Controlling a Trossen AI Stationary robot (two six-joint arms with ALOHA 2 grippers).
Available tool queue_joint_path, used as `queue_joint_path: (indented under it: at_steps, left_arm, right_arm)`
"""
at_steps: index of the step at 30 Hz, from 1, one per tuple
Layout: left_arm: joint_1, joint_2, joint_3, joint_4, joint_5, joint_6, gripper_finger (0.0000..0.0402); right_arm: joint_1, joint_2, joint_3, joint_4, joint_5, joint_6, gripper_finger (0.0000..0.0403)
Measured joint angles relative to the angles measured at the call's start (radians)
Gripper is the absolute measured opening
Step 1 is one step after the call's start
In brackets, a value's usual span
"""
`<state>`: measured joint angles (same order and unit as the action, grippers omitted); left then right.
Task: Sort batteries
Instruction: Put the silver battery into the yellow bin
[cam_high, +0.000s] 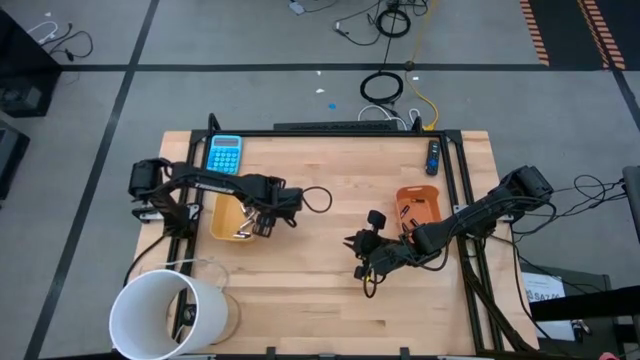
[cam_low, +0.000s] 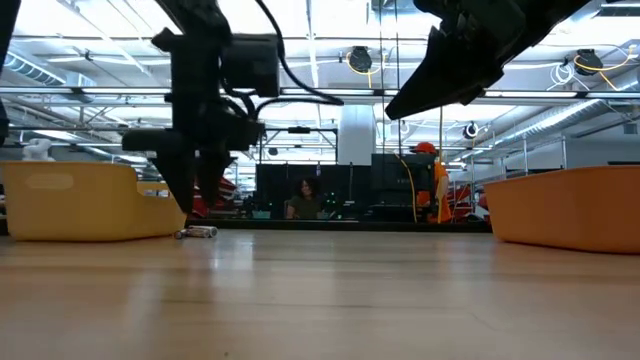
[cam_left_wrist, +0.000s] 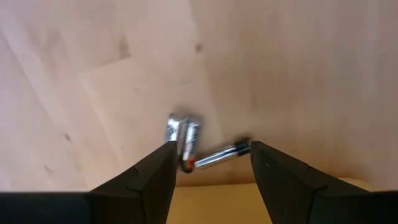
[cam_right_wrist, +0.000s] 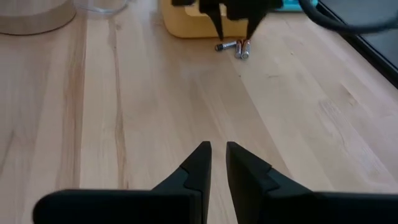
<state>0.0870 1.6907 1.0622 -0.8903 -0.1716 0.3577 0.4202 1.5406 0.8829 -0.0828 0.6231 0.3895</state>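
Three batteries lie on the wooden table, right beside the yellow tray (cam_high: 228, 212): two side by side (cam_left_wrist: 182, 134) and a third at an angle against them. They also show as a group of batteries (cam_right_wrist: 232, 47) and as a small silvery shape (cam_low: 197, 232). My left gripper (cam_left_wrist: 211, 149) (cam_high: 266, 226) points down just above them. It is open, with a finger on either side of the group, and touches none of them. My right gripper (cam_right_wrist: 217, 148) (cam_high: 352, 243) hovers over mid-table, shut and empty.
An orange tray (cam_high: 420, 205) stands at the right. A blue calculator (cam_high: 225, 153) lies at the far left and a white bucket (cam_high: 165, 310) stands at the near left corner. Bare wood lies between the two grippers. A person sits far off in the room (cam_low: 303, 197).
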Motion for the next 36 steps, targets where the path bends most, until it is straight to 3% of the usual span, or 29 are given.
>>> queue_joint_path:
  at_steps: [13, 24, 36]
  left_arm:
    - [0.067, 0.116, 0.000, 0.040, -0.052, 0.075, 0.0207]
    - [0.069, 0.145, 0.003, 0.101, -0.065, 0.176, 0.0160]
    - [0.066, 0.149, 0.039, 0.243, -0.074, 0.172, 0.0099]
  right_arm:
    - [-0.002, 0.000, 0.000, 0.004, -0.001, -0.021, 0.0040]
    - [-0.002, 0.000, 0.000, 0.001, -0.001, -0.020, 0.0040]
    - [-0.002, 0.000, 0.000, 0.001, -0.001, -0.025, 0.0040]
